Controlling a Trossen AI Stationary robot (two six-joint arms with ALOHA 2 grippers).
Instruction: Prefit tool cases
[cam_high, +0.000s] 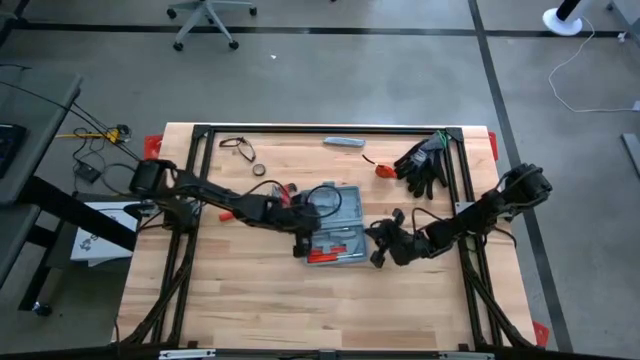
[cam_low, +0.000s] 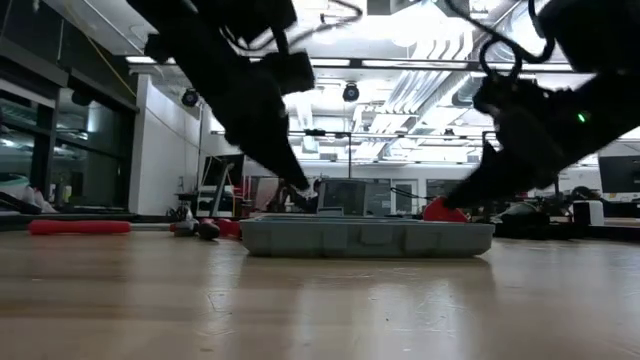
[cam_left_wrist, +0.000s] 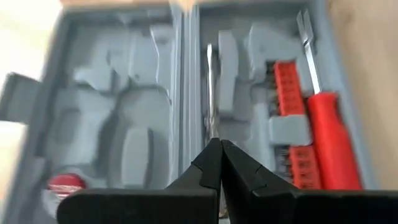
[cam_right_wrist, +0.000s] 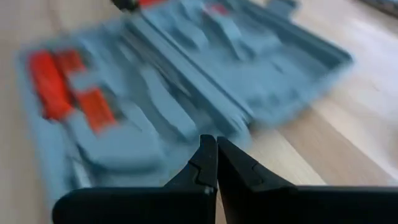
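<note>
The blue-grey tool case (cam_high: 338, 225) lies open and flat on the wooden table, its two halves side by side. One half holds red bits and a red-handled screwdriver (cam_left_wrist: 329, 146); the other half (cam_left_wrist: 118, 118) shows mostly bare moulded slots. My left gripper (cam_high: 306, 232) is shut, its tips (cam_left_wrist: 219, 149) low over the case's left end at the hinge line, next to a thin metal shaft (cam_left_wrist: 210, 93). My right gripper (cam_high: 377, 243) is shut too, its tips (cam_right_wrist: 216, 146) at the case's right edge (cam_right_wrist: 261, 118). My left gripper slants down from the table's left over the case's hinge line (cam_left_wrist: 186, 93); I cannot tell whether its shut tips touch the case or the thin shaft. My right gripper slants down from the table's right beside the case's edge (cam_right_wrist: 249, 134); I cannot tell whether it touches it.
At the far right of the table lie black gloves (cam_high: 425, 160), and near them a small red object (cam_high: 383, 171). Along the far edge are a slim grey bar (cam_high: 343, 142) and a black cord (cam_high: 240, 148). Bare wood stretches along the near side (cam_high: 300, 310).
</note>
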